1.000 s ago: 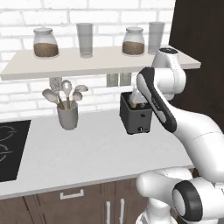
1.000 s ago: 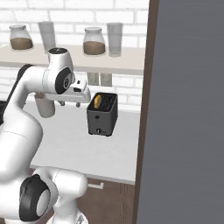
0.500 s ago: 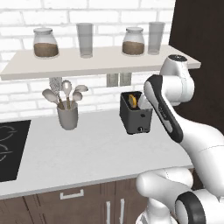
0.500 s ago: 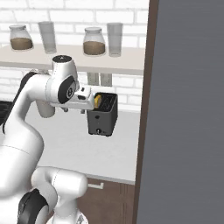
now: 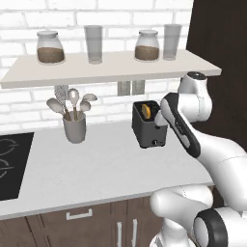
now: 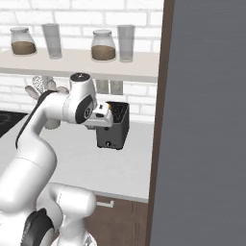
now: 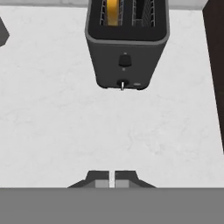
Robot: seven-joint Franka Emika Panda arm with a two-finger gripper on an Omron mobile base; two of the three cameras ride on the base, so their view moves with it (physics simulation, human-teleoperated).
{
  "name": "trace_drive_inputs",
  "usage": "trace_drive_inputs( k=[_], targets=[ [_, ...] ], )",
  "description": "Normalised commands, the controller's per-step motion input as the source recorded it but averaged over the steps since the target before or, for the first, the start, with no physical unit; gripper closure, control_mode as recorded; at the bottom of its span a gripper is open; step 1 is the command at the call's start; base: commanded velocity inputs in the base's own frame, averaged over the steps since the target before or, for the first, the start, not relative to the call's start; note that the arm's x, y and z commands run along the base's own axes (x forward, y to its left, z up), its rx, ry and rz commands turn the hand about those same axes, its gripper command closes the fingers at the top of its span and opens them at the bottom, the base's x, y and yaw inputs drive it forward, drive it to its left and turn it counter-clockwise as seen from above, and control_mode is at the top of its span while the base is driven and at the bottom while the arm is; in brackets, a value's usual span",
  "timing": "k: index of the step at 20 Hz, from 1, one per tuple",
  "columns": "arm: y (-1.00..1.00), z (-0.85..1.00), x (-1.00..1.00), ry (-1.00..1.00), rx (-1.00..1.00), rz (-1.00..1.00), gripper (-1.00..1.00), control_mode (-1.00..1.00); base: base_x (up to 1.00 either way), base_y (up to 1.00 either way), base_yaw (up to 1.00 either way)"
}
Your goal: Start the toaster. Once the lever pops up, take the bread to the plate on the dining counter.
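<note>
While the jaws sit pressed together, the toaster stands apart beyond them. Bread sits in its slot.

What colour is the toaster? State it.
Dark grey toaster, clearest in the hand view.

Matt dark grey toaster with wire-metal slot guards, smooth white faintly veined stone-look counter, painted white brick wall (matt, rough-jointed), clear glass jars, dark wood-grain cabinet fronts, glossy black cooktop
</note>
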Motion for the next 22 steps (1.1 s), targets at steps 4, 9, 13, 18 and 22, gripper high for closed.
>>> trace_drive_inputs(
  k=[4, 9, 13, 18, 22],
  targets=[
    [-0.17, -0.17, 0.39, 0.0, 0.0, 0.0, 1.0, -1.0, 0.0, 0.0, 0.0],
    [-0.13, -0.2, 0.31, -0.05, 0.0, 0.0, 1.0, -1.0, 0.0, 0.0, 0.0],
    [0.0, -0.21, 0.31, -0.02, 0.0, 0.0, 1.0, -1.0, 0.0, 0.0, 0.0],
    [0.0, -0.16, 0.4, 0.0, 0.0, 0.0, 1.0, -1.0, 0.0, 0.0, 0.0],
    [0.0, -0.13, 0.36, -0.01, 0.0, 0.0, 1.0, -1.0, 0.0, 0.0, 0.0]
  ],
)
